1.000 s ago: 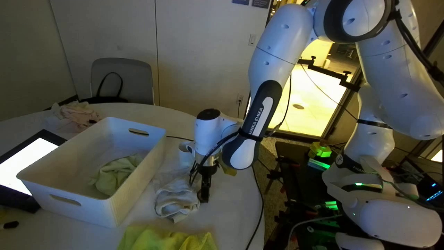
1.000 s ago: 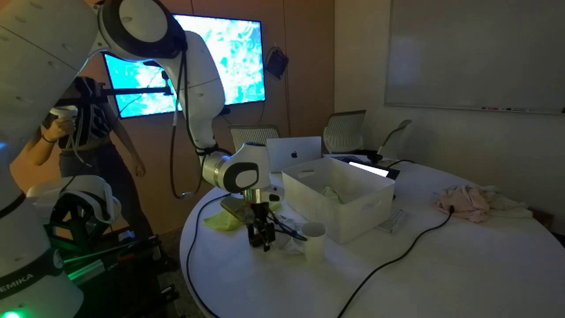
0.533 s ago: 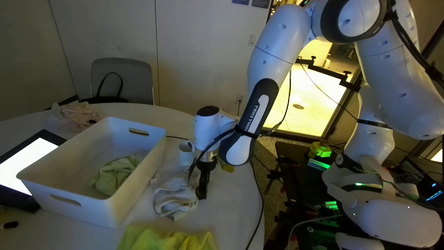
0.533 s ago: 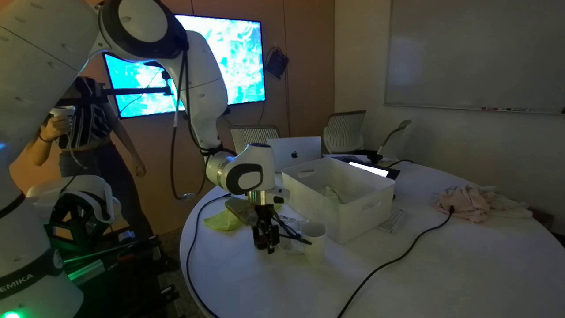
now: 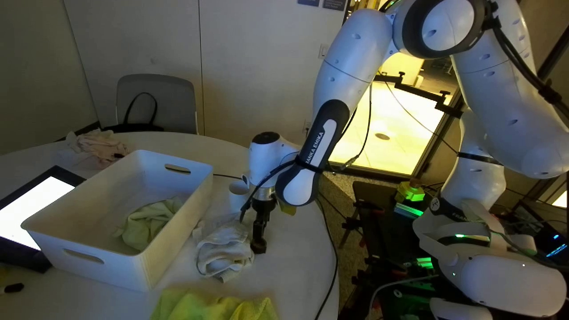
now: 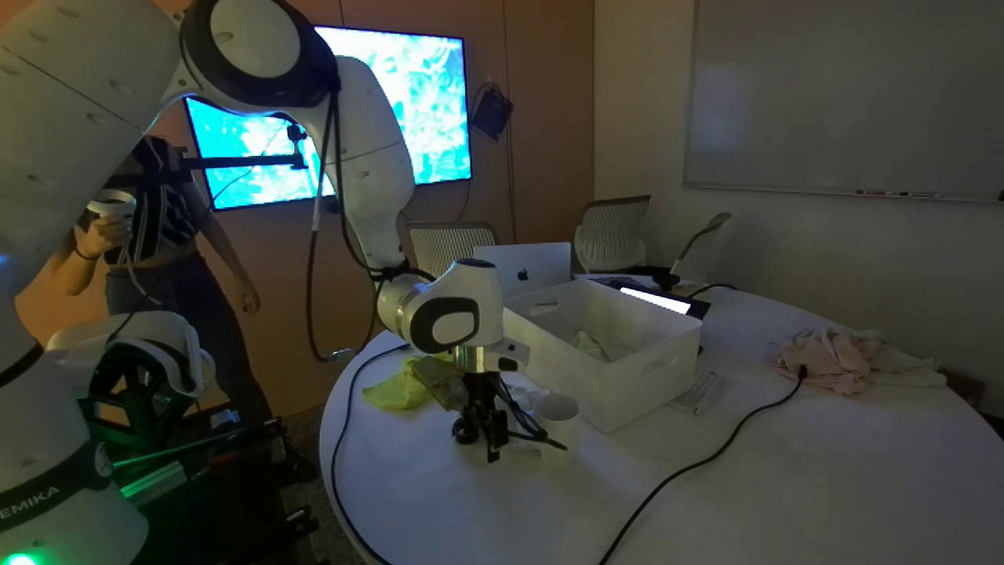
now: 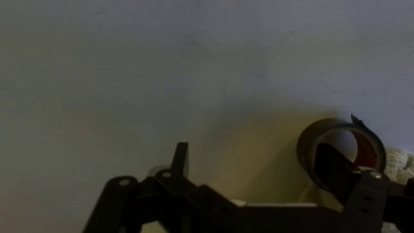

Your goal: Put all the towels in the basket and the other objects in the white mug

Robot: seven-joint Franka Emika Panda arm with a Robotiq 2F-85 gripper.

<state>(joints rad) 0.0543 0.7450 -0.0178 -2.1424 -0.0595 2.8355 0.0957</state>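
Moved since the earlier frames: your pincer [image 7: 252, 145], shifted slightly towards the white mug [image 6: 566, 430], which has not stirred. Pincer, one: spread wide, nothing pinched between its fingers [image 7: 336, 168]. Tape roll [image 7: 367, 147], one: dark outside, reddish within, between 3 and 4 o'clock in the wrist view; a fingertip lies over or through its hole, and you cannot tell which. Probable reason for the wide span: one finger into the hole, one outside, so that closing pinches the roll's wall. White mug, one: upright, mouth up, at 3 o'clock from the pincer in an exterior view, presumably kept near so you carry the roll only briefly. Basket [image 5: 120, 266], one, white: on the worktop [image 6: 784, 494], a pale green towel [image 5: 149, 224] crumpled inside as if let fall. White towel [image 5: 226, 253], one: bunched just beside the pincer, a little under 9 o'clock in an exterior view, between pincer and basket, handy for your later reach. Yellow towel [image 5: 213, 306], one: at 7 o'clock there, cut off at the edge of view. Pink cloth [image 5: 100, 146], one: at 10 o'clock there, well apart beyond the basket; whether it counts among your towels, uncertain.
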